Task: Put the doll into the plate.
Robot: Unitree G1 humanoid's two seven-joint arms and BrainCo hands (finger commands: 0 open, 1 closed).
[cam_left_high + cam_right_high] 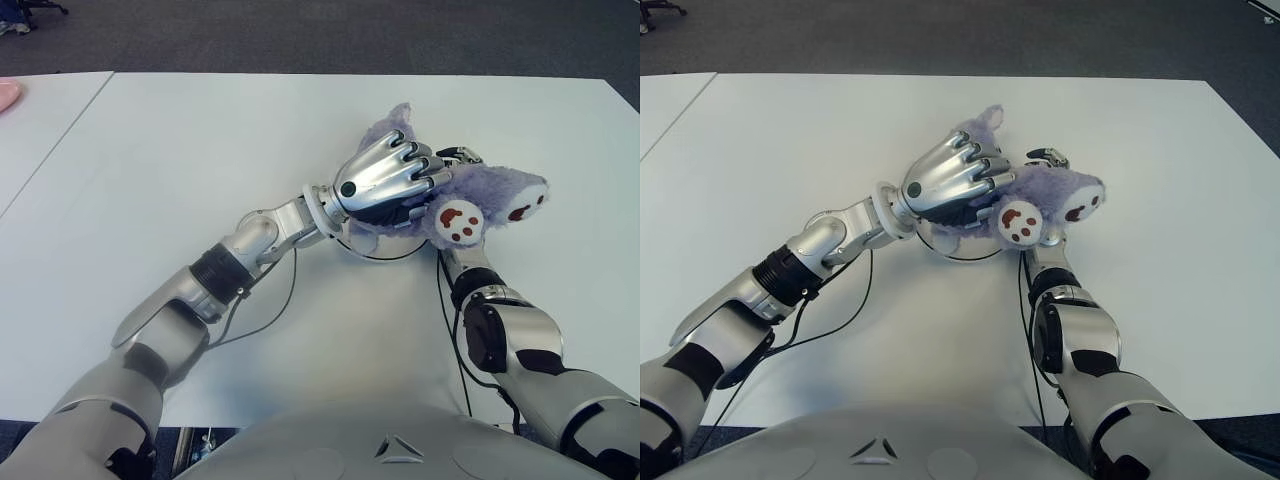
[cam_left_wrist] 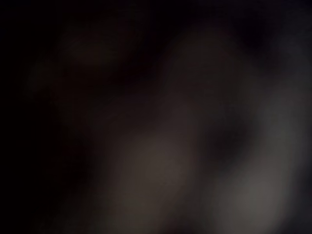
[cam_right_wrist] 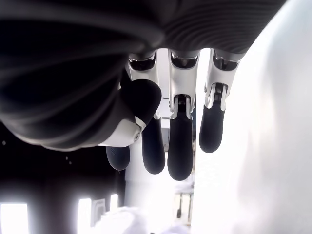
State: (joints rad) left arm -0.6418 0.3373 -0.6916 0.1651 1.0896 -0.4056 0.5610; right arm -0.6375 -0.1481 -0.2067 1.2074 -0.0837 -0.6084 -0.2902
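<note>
**Purple plush under two robot hands, plate barely visible**

Left eye view: the doll (image 1: 470, 200), a purple plush with red-and-white paw pads, is held up above the white table (image 1: 200, 150). The left robot hand (image 1: 385, 180) is draped over the doll's body, fingers curled down onto the fur, so it looks clamped on it. The right robot hand (image 1: 460, 157) pokes out just behind the doll; only its fingertips show, the rest is under the plush.

Right eye view: same setup. Beneath the doll there's a thin dark curved line, which I'd guess is the rim of the plate (image 1: 960, 256), probably clear or white. If so, the doll already sits over it, but I can't say for sure.

Left wrist view: basically black blur, pressed against something. Nothing readable.

Right wrist view: the right hand's fingers (image 3: 180, 141) hang fairly straight and apart, nothing between them, so I'd call it relaxed and empty.

Handling guess: the plush should be light, soft and squishy, not fragile and not slippery. The fat torso is the best place to hold; a leg or ear would just flop.
</note>
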